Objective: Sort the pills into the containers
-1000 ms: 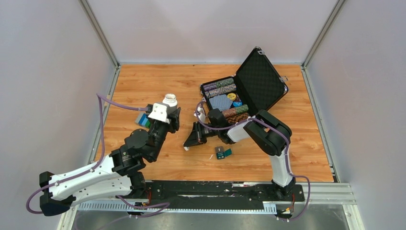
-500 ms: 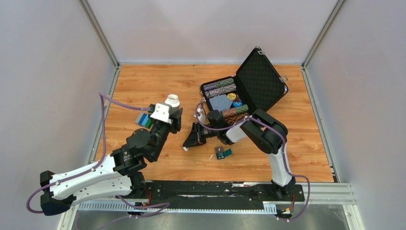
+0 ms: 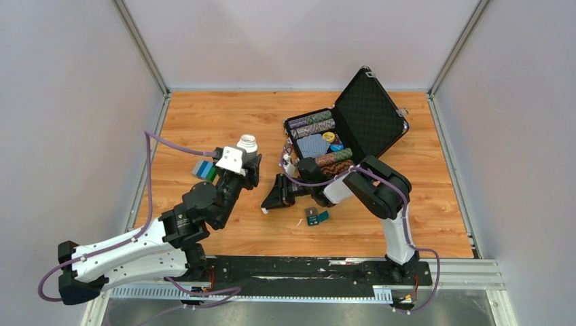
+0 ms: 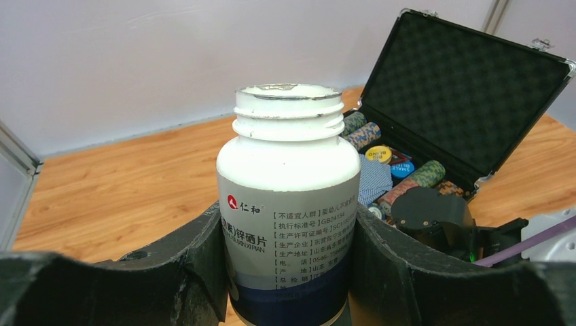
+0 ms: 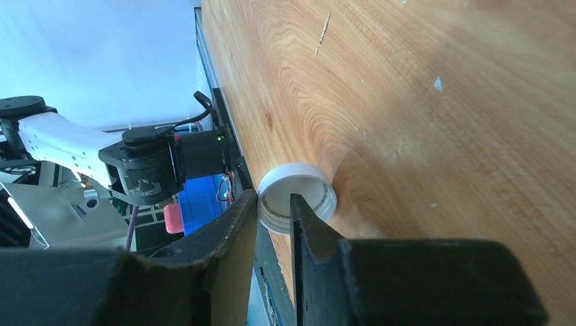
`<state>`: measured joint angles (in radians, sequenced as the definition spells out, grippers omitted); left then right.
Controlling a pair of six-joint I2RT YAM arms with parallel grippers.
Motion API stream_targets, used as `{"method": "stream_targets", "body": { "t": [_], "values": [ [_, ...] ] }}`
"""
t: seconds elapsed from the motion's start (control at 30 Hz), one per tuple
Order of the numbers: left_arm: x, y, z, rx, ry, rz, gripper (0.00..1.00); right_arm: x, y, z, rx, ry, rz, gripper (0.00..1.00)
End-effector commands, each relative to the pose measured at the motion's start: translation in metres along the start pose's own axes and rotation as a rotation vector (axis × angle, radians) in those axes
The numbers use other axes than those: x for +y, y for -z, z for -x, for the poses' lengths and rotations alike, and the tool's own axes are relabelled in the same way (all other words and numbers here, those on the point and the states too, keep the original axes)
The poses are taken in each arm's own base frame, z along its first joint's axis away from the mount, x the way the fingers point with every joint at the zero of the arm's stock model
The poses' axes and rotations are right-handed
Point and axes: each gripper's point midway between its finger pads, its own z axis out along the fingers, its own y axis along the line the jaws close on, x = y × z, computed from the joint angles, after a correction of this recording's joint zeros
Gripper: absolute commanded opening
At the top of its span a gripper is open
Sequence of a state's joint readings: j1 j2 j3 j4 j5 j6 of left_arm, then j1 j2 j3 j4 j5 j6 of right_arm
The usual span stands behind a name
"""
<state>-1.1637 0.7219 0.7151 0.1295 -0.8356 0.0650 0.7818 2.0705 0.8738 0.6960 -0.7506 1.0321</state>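
Note:
My left gripper [image 3: 242, 168] [image 4: 289, 231] is shut on a white pill bottle [image 3: 247, 144] [image 4: 289, 190] with a grey and blue label. The bottle stands upright with its neck uncapped. Its white cap [image 5: 307, 192] [image 3: 265, 210] lies on the wood with its open side toward the right wrist camera. My right gripper [image 3: 270, 202] [image 5: 274, 198] is low over the cap, its jaws a little apart and straddling the cap's rim. A tiny dark-teal container [image 3: 316, 216] lies open on the table just right of that gripper. No pills show.
An open black chip case [image 3: 367, 112] [image 4: 469, 81] full of poker chips stands behind the right arm. A small blue and green block [image 3: 203, 170] sits left of the left gripper. Metal rails and grey walls [image 3: 146, 136] border the wooden table.
The right gripper's jaws have parted from the cap's rim. The left arm has carried the bottle slightly right and away from its base.

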Motion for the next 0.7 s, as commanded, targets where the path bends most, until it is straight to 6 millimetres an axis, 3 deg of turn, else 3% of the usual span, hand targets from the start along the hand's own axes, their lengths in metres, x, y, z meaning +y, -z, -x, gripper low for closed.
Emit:
{"method": "stream_targets", "body": {
  "t": [0.0, 0.4, 0.67],
  "values": [
    [-0.003, -0.001, 0.009, -0.019, 0.050, -0.007, 0.00, 0.004, 0.008, 0.011, -0.071, 0.010, -0.007, 0.24],
    [-0.003, 0.000, 0.009, -0.013, 0.046, -0.011, 0.00, 0.013, 0.017, 0.019, -0.113, 0.022, -0.037, 0.36],
    [-0.002, 0.001, 0.009, -0.013, 0.045, -0.012, 0.00, 0.007, 0.017, 0.021, -0.117, 0.027, -0.068, 0.35]
  ]
}}
